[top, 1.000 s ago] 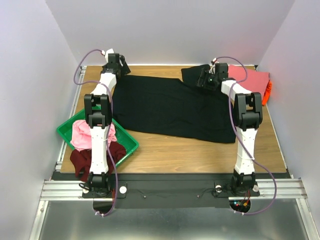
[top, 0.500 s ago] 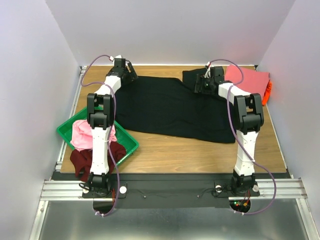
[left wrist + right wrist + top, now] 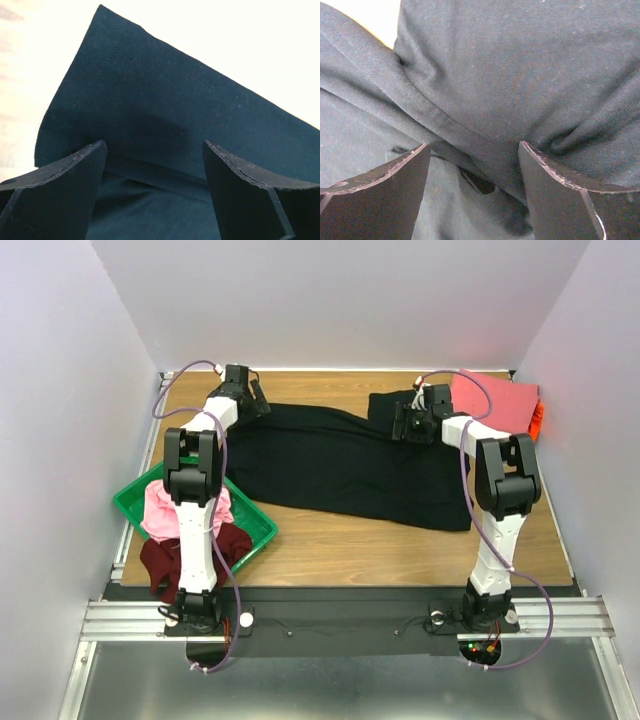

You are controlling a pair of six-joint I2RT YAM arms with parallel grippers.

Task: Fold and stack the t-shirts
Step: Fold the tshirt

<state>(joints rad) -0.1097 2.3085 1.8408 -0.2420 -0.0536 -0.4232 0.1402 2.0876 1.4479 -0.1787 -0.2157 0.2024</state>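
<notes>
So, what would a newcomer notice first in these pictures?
First the large black t-shirt, spread across the middle of the table. The left end effector and right end effector stand open over its far edge. At the near left, a green tray holds a light pink t-shirt; a coral-pink t-shirt lies at the far right.
</notes>
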